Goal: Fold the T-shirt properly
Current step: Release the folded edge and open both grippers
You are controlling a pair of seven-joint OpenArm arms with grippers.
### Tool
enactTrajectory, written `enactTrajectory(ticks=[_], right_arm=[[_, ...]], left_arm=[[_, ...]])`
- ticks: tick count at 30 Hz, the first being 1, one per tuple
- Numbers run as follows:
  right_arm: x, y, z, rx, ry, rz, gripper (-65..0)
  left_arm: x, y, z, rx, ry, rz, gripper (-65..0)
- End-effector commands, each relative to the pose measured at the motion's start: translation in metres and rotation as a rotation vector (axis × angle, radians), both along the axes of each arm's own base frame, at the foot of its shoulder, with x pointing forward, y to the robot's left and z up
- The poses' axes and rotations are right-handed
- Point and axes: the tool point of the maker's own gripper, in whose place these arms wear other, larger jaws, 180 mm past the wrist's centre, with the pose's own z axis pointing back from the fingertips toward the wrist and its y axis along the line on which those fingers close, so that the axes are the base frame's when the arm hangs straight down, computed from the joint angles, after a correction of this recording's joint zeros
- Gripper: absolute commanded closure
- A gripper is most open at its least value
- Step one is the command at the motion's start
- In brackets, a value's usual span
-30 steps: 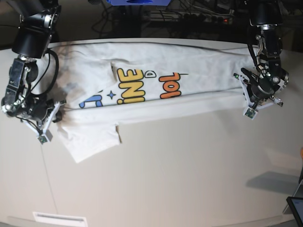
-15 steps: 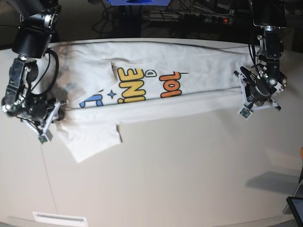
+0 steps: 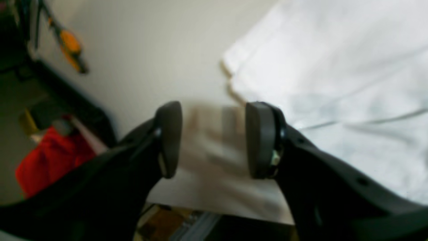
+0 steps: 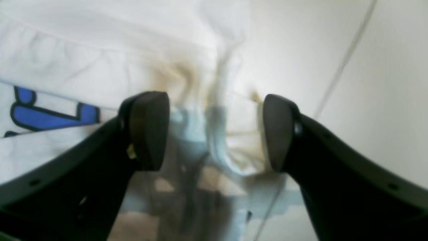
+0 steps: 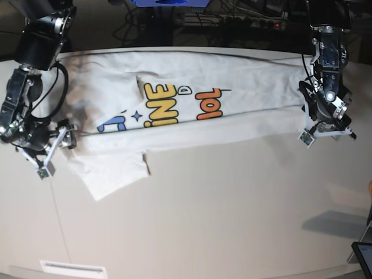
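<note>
The white T-shirt (image 5: 192, 110) lies along the back of the table, folded lengthwise, with its yellow, orange and blue print facing up and one sleeve (image 5: 113, 171) sticking out toward the front. My left gripper (image 5: 318, 125) sits at the shirt's right end. In the left wrist view the left gripper (image 3: 212, 140) is open, with the shirt's edge (image 3: 301, 77) just beyond the right finger. My right gripper (image 5: 53, 144) is at the shirt's left end. In the right wrist view the right gripper (image 4: 214, 130) is open over bunched white cloth (image 4: 207, 77).
The pale table (image 5: 232, 209) stretches out in front of the shirt. A white label (image 5: 72, 269) lies at the front edge, and a dark screen (image 5: 363, 253) is at the bottom right. Off the table's end is a red object (image 3: 50, 164), and an orange tool (image 3: 72, 50) lies on the table.
Both grippers have gone from shut on the shirt's ends to open, letting the cloth go. The right gripper has drawn slightly left, still over the shirt, and the left one has shifted slightly right.
</note>
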Motion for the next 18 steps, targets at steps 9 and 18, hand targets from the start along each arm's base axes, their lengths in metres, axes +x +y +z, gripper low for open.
enactTrajectory(ticks=[9, 18], right_arm=[[0.025, -0.012, 0.054, -0.068, -0.160, 0.002, -42.2], [0.092, 0.046, 0.087, -0.036, -0.259, 0.177, -42.1]], left_arm=[[0.009, 0.035, 0.074, 0.013, -0.266, 0.143, -30.6], [-0.010, 0.044, 0.069, -0.045, -0.324, 0.227, -30.4]])
